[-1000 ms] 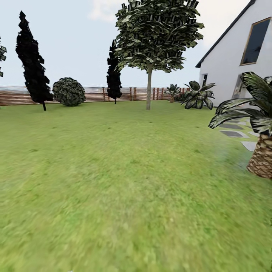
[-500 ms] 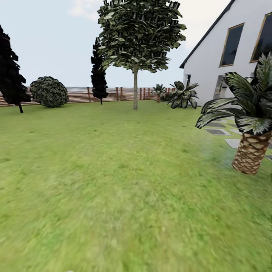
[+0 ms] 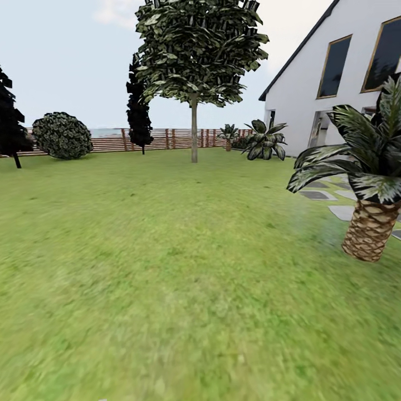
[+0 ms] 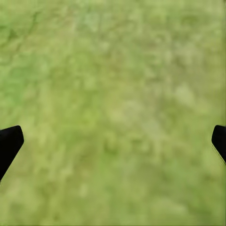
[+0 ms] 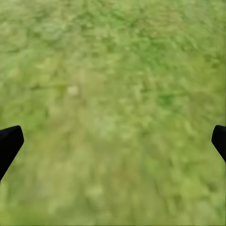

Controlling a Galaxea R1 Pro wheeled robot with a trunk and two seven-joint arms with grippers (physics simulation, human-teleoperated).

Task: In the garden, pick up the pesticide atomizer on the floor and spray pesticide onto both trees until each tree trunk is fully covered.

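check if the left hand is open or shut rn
Open. In the left wrist view the left hand has its two dark fingertips at opposite edges, with bare grass between them and nothing held.

The head camera looks forward and slightly down across the lawn (image 3: 167,267) toward the far wooden fence (image 3: 167,139), with the white house (image 3: 312,100) at the right and a palm (image 3: 367,223) close by. Each wrist camera points down at blurred grass from near, between widely parted black fingertips: left gripper (image 4: 113,146), right gripper (image 5: 113,146). All three views share the lawn
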